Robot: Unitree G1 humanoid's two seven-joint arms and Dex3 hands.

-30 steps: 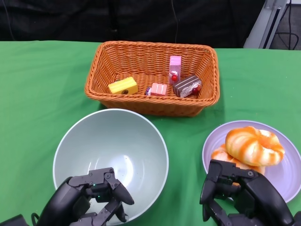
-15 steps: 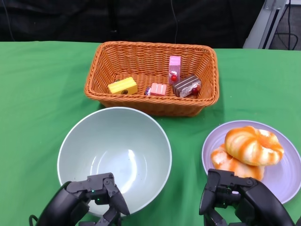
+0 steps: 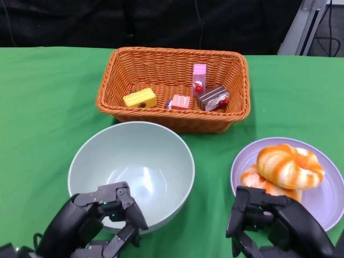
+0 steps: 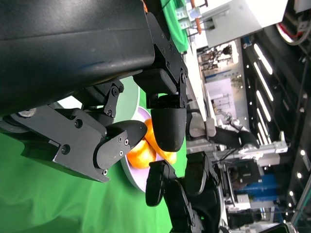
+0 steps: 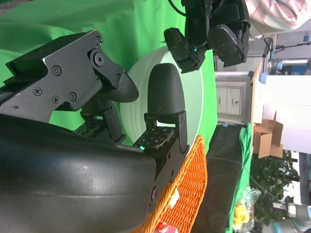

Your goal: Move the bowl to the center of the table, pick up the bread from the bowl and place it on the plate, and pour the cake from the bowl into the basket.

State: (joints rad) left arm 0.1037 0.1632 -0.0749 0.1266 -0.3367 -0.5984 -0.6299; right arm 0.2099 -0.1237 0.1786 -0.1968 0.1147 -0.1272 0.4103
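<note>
The bowl (image 3: 131, 174) is sitting empty on the green table (image 3: 43, 107), near the middle and just in front of the basket (image 3: 174, 88), apart from it. Inside the basket four cake pieces are lying: a yellow one (image 3: 140, 98), a small pink one (image 3: 181, 101), a taller pink one (image 3: 199, 79) leaning against the far wall, and a brown one (image 3: 214, 98). Two orange-swirled breads (image 3: 289, 166) are resting stacked on the lilac plate (image 3: 328, 201) to the right of the bowl. Judged from this layout, all three parts of the task are looking complete. The left hand (image 3: 99, 223) is hovering at the bowl's near rim, fingers nearly closed, holding nothing; in the head view the fingertips are overlapping the rim, but whether they are touching it I cannot tell. The right hand (image 3: 274, 223) is hanging at the near edge of the plate, fingers nearly closed and empty; the right wrist view (image 5: 146, 141) confirms nothing between them. Key relation: the bowl is lying directly ahead of the left hand, which is clearly the nearer one; the right hand is sitting well off to the side by the plate. The round bowl has no long axis to align with. If any move remains, it is probably pulling both hands clear without nudging the rim.
</note>
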